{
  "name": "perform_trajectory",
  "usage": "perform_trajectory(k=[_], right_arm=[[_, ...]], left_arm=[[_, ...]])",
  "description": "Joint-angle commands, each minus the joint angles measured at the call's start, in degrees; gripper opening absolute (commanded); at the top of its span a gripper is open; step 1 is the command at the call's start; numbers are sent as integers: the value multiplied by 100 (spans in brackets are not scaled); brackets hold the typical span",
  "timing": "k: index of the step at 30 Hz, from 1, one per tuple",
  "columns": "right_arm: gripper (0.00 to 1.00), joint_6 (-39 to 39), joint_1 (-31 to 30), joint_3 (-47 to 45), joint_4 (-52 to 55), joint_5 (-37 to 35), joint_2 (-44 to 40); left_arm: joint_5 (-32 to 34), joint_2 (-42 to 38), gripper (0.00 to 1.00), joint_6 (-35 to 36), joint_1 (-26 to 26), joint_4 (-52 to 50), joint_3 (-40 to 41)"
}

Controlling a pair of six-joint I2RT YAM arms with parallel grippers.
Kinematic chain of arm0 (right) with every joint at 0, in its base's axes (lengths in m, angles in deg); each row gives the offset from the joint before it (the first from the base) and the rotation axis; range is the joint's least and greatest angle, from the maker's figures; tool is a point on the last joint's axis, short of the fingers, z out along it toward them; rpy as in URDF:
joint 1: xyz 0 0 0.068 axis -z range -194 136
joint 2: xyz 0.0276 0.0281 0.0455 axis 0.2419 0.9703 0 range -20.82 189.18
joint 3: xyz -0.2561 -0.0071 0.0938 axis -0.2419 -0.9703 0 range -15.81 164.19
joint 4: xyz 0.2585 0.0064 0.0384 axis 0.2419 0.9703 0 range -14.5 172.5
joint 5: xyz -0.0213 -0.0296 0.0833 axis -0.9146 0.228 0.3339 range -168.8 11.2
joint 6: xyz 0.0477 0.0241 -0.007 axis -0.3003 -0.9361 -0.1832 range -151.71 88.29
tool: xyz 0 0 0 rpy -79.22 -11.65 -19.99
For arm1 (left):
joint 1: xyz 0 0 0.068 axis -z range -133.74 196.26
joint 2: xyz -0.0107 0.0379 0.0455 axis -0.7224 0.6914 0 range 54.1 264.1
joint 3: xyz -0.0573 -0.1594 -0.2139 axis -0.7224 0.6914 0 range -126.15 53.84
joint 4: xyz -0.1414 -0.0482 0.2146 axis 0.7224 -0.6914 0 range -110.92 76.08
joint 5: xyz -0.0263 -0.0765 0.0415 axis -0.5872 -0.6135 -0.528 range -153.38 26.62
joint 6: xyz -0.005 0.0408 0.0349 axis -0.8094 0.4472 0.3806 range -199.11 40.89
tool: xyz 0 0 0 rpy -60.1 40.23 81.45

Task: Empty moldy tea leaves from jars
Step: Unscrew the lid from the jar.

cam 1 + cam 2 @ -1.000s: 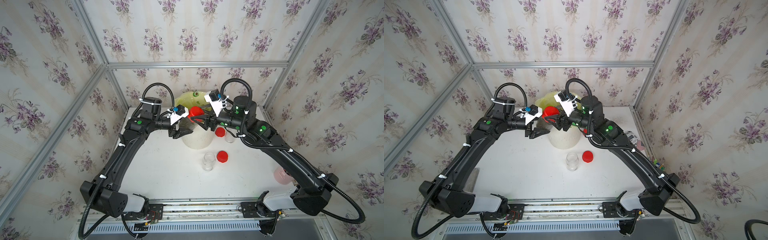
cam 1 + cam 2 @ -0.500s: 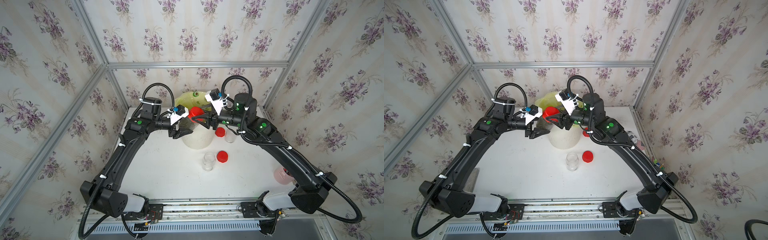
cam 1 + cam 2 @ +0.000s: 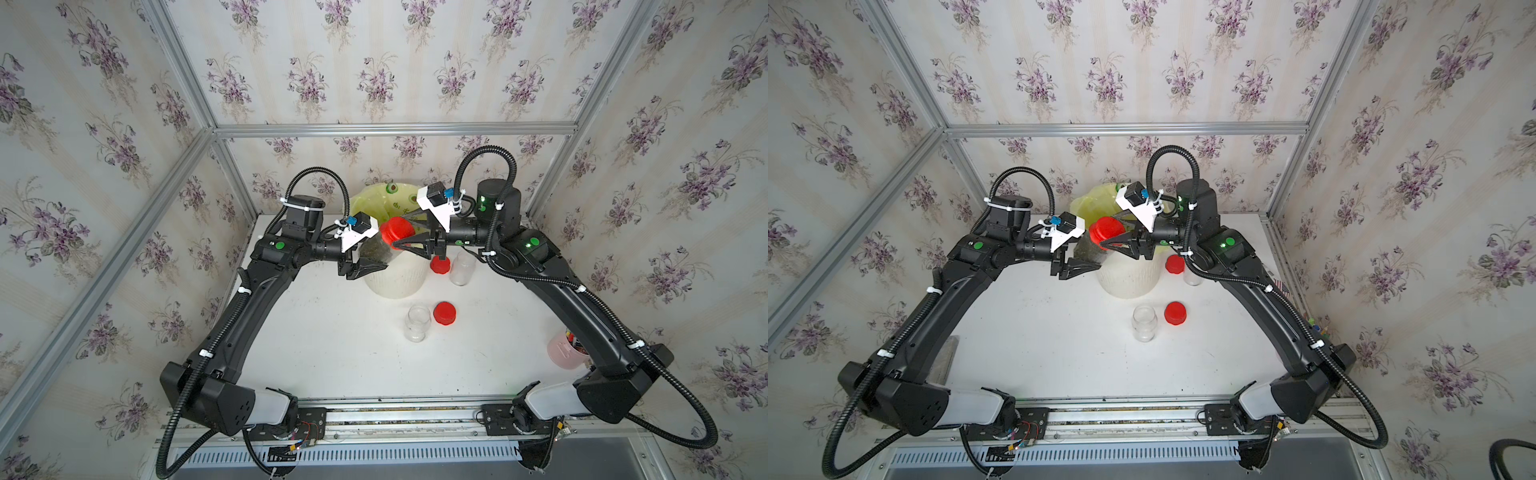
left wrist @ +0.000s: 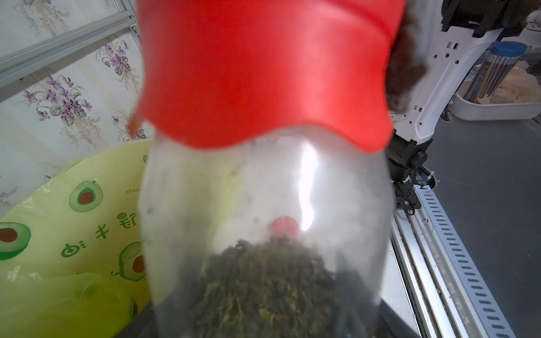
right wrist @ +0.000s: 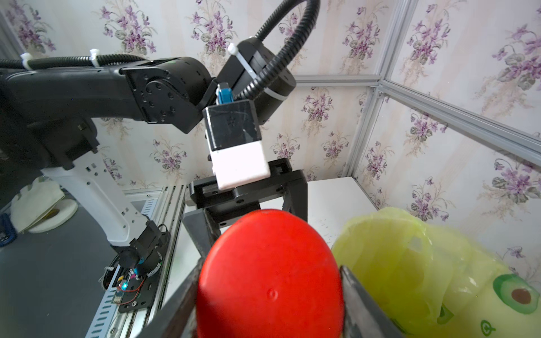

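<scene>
While the left gripper [image 3: 371, 261] clamps the jar [image 3: 375, 250] of tea leaves [image 4: 263, 286], tilted above the near rim of the bin [image 3: 395, 284], the right gripper [image 3: 402, 230] is closed around its red lid [image 5: 269, 281]. 2 empty jars stand on the table [image 3: 332, 336]: front jar [image 3: 417, 324], rear jar [image 3: 462, 268], each beside a loose lid [image 3: 444, 312].

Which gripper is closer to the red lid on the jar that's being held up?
Right. The right gripper has its fingers on both sides of the red lid. The left gripper holds the jar by its clear body, farther down, around the tea leaves.
</scene>
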Motion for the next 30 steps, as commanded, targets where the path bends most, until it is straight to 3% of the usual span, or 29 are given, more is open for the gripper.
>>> perform_trajectory(k=[1,11,16,19,21,26,30], right_arm=[[38,1000,94,228,574,788,130],[48,1823,139,948,1394,1245,546],[73,1744,139,898,1353,1428,458],[88,1346,142,669,968,1423,272],[92,1040,139,408,567,1350,89],[97,-501,146,-318,-802,198,-440],[98,-1453,135,-447,-920,-353,-667]], left_arm=[[-187,-49,75,16,-16,75,-21],[-196,-33,75,34,-16,43,-45],[-160,-25,75,47,-17,44,-52],[-115,2,75,43,-16,44,-63],[-90,10,75,43,-16,43,-63],[-26,37,75,42,-16,38,-79],[36,46,75,40,-16,43,-82]])
